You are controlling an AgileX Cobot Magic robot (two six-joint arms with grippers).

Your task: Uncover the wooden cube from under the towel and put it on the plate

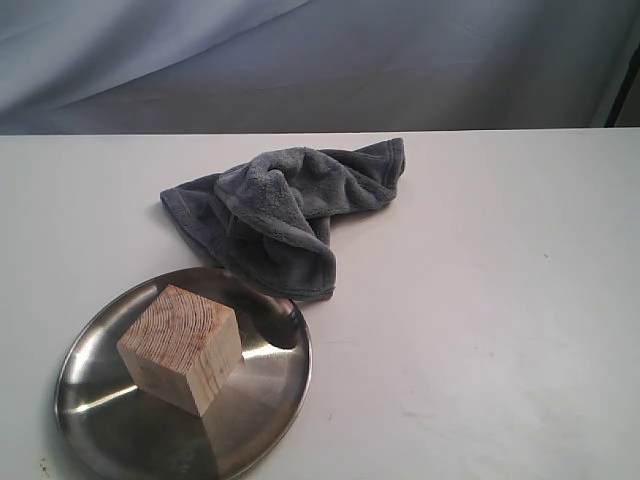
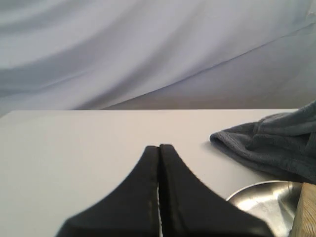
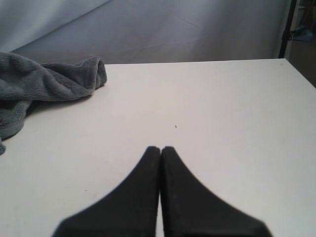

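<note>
steel plate (image 1: pixel 100 412) bearing wooden cube (image 1: pixel 182 347), nearer left gripper (image 2: pixel 159 147) than right gripper (image 3: pixel 160 148); both pressed together, empty.

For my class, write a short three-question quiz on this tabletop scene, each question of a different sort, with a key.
1. True or false: the pale wooden cube sits on the round shiny steel plate.
2. Where is the grey-blue fleece towel? A) draped over the cube; B) bunched on the white table, off the cube; C) held in a gripper.
3. Fill in: the left gripper and the right gripper are both ____ and hold nothing.
Key: 1 true; 2 B; 3 shut.
</note>
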